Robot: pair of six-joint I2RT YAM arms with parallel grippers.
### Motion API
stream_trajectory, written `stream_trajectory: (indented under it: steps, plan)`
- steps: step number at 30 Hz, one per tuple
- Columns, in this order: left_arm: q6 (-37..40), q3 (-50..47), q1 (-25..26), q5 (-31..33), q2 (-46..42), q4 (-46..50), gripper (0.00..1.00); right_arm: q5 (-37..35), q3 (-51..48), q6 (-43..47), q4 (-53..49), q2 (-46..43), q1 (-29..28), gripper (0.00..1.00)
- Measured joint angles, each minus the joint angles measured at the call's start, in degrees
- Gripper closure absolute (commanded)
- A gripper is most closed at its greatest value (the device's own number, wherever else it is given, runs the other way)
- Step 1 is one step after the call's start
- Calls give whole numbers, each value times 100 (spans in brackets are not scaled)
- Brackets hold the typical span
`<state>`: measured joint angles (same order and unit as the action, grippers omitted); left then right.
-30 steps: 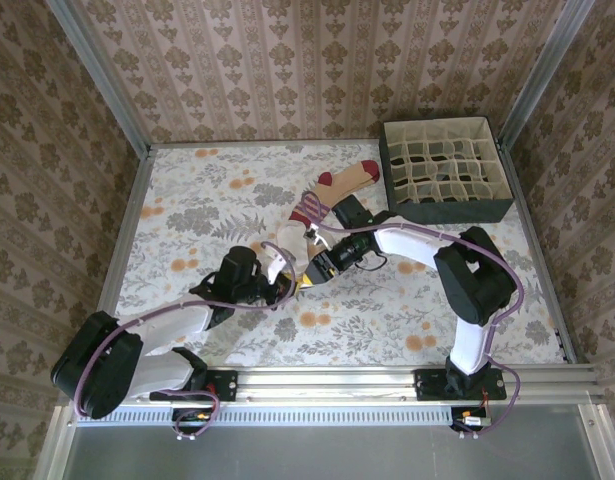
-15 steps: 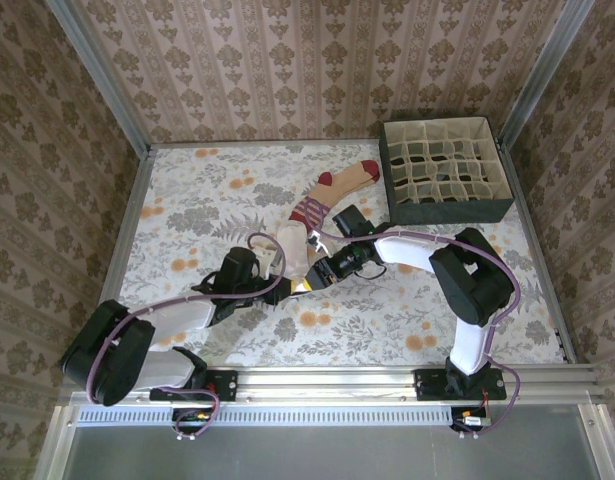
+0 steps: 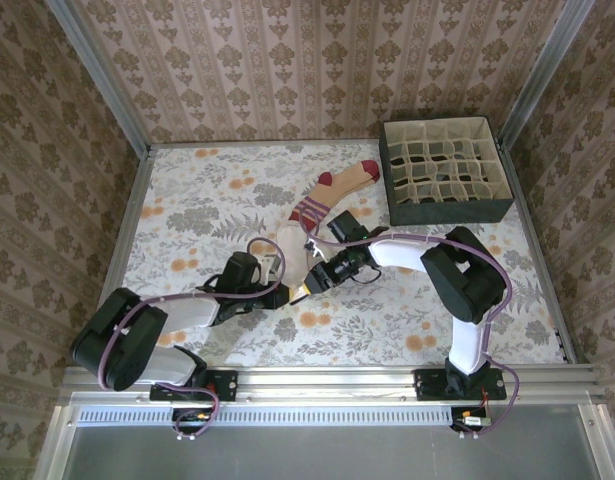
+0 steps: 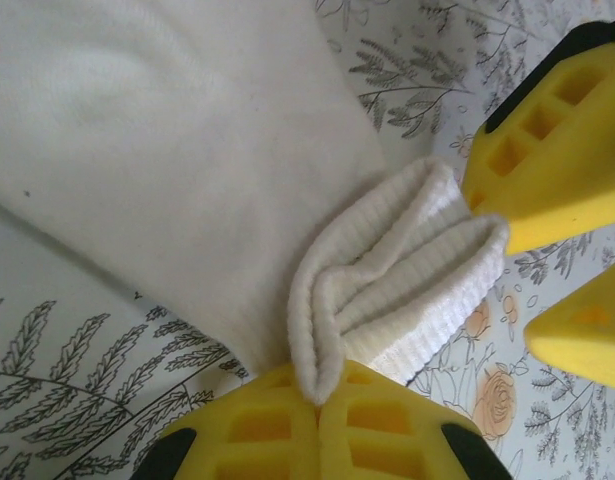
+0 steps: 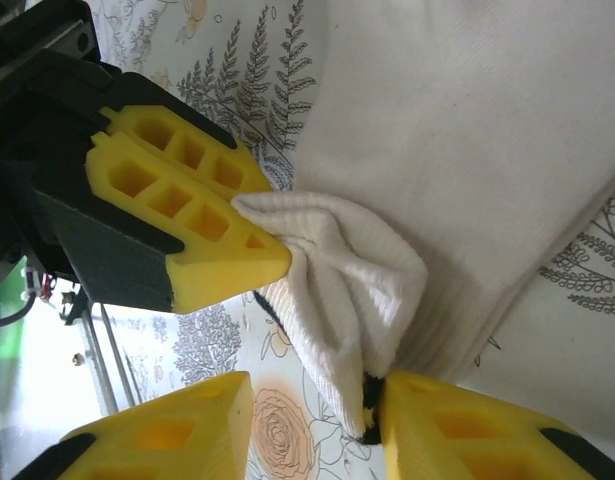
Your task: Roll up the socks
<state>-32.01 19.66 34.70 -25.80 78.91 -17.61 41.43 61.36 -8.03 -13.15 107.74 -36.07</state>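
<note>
where the two arms meet near the middle of the floral table (image 3: 207,190), the cream sock (image 3: 290,248) lies lengthwise, one end toward the far wall and its cuff end toward the arm bases. the left gripper (image 3: 283,293) reaches in from the left and the right gripper (image 3: 307,284) from the right, both at the near end of that sock. from the left wrist, the left gripper (image 4: 318,395) is clenched on the ribbed cuff (image 4: 397,260), its two yellow fingers pressed together with the bunched knit pinched between them. the cuff is doubled over on itself into a thick wad, and the smooth body of the cream sock (image 4: 177,140) lies flat on the table beyond it. the right gripper's yellow fingers (image 4: 547,150) stand parted at the right edge of that view, the upper one just beside the wad. from the right wrist, the right gripper (image 5: 317,392) is released, its fingers partly open. the ribbed cuff (image 5: 337,270) droops into the gap and touches the finger on the right of the view, where a dark stripe shows at the fabric's edge. the left gripper (image 5: 262,235) bites the cuff from the upper left. farther back, the tan sock (image 3: 337,185), with maroon toe and heel, lies slantwise, its striped cuff just beside the cream sock's far end. a divided box (image 3: 447,210) sits at the far right corner, well apart from both grippers.
</note>
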Motion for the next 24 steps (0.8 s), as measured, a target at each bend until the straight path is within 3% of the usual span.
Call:
stream_trajectory:
  steps: [4, 13, 19, 24]
  plan:
    - [-20, 70, -31, -122, 155, -68, 100, -258, 0, -109, 22, 0, -31, 72]
    - [0, 223, -31, -273, 369, -81, 100, -1008, 15, -428, -68, 37, -175, 68]
    - [212, 321, -17, -291, 396, 74, 100, -1757, 369, -774, -586, 151, -398, 81]
    - [734, 326, 83, -142, 11, 400, 88, -2201, 573, -1043, -925, 175, -525, 82]
